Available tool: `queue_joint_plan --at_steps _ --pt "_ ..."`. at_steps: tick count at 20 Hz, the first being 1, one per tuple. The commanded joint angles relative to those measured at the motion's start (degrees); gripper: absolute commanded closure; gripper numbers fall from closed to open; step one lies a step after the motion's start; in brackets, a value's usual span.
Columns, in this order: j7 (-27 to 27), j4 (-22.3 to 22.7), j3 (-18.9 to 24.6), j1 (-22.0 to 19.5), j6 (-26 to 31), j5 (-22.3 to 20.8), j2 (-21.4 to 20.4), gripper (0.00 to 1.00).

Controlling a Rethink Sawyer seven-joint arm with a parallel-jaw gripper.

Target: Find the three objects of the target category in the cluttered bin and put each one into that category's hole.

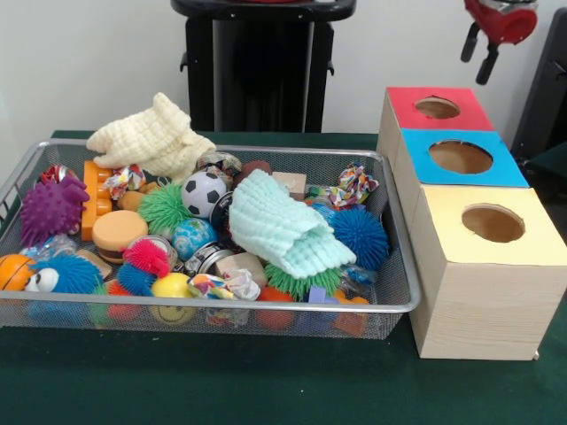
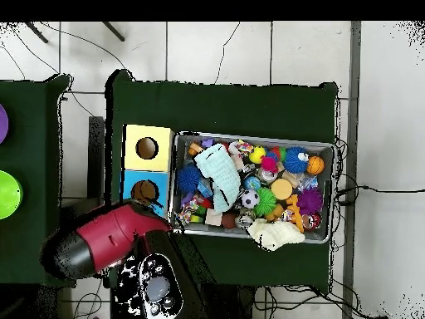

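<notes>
Item: I am seeing the gripper [image 1: 483, 55] hanging above the red box [image 1: 438, 108], jaws open; mint cloth [image 1: 288, 230] is covering toys in the bin [image 1: 403, 301].

Dark green cloth [image 1: 266, 390] is covering the table, a pale wall [image 1: 89, 62] is standing behind, and white floor tiles [image 2: 216, 50] are showing around it, cables [image 2: 365, 189] trailing across.

Metal mesh bin [image 1: 397, 292] (silvery), wood-grain boxes [image 1: 483, 319], waffle-textured cloths [image 1: 283, 226], matt green tablecloth [image 1: 221, 381].
</notes>
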Motion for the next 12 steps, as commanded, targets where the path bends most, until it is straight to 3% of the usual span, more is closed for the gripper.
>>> queue_joint_plan --at_steps 1,6,12 --pt "3.9 -4.5 1.0 -4.8 1.9 -1.6 7.1 0.00" --pt "3.8 -6.7 1.4 -7.5 4.0 0.1 8.5 0.00" --pt "3.6 -9.6 -0.1 -8.4 4.3 -3.0 10.3 0.00"
